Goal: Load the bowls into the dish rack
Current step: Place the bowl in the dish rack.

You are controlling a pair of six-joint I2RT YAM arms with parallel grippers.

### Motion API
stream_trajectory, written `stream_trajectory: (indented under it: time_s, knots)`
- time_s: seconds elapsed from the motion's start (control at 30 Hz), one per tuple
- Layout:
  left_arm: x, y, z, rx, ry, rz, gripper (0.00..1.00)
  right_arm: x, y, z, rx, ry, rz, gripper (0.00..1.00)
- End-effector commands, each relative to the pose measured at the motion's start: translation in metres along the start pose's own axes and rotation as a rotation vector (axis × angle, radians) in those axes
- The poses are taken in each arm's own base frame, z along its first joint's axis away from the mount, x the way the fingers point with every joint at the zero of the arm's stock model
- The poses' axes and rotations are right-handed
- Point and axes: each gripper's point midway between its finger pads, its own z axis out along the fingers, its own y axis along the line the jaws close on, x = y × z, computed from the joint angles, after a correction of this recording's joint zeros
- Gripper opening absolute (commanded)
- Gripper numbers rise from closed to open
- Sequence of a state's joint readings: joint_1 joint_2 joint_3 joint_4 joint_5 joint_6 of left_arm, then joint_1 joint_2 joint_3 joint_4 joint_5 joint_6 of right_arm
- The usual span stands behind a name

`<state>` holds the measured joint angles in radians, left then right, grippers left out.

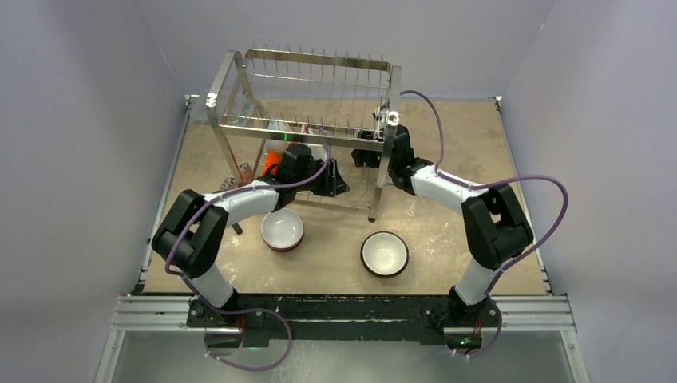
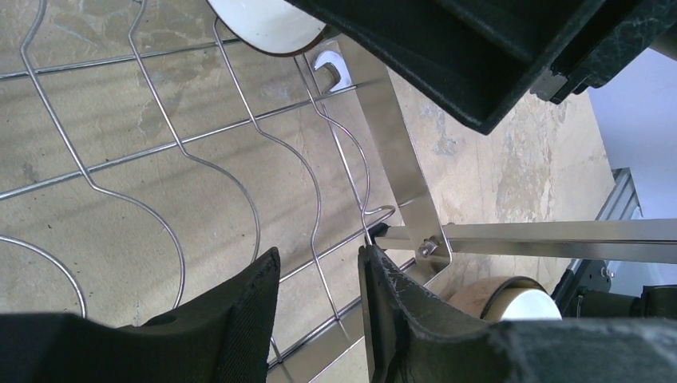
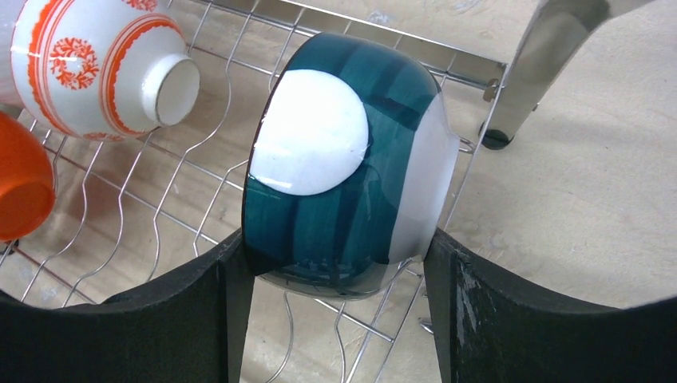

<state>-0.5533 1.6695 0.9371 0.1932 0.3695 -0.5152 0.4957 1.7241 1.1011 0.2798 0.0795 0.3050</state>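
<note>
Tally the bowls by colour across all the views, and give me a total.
orange bowl: 1
red-and-white bowl: 1
teal bowl: 1
white-inside bowls with dark rims, on the table: 2
Total: 5

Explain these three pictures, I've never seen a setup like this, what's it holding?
Two robot arms are bolted at the near edge of a table. The wide picture looks down from above; the other two come from wrist cameras. A wire dish rack stands at the back, holding a red-and-white bowl and an orange bowl. On the table sit a bowl near the left arm and a bowl near the right arm, both white inside. The right pincer grips a teal bowl at the rack. The left pincer is partly closed and empty, by the rack's wires.
</note>
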Motion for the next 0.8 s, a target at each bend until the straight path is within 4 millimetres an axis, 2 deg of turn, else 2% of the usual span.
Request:
stream_trajectory:
  time_s: [0.0,0.17,0.4,0.77]
  knots:
    - [-0.022,-0.010,-0.013,-0.002,-0.077,0.038,0.39,-0.002,-0.019,0.001,0.125,-0.027,-0.003,0.00]
    - [-0.025,-0.006,-0.020,-0.043,-0.093,0.048,0.41,-0.001,-0.019,0.008,0.141,-0.010,-0.044,0.00]
    - [-0.027,0.005,-0.027,-0.112,-0.114,0.052,0.52,0.012,-0.007,0.018,0.154,0.032,-0.112,0.00]
    - [-0.032,0.029,-0.038,-0.237,-0.153,0.041,0.51,0.026,-0.001,0.028,0.162,0.074,-0.150,0.00]
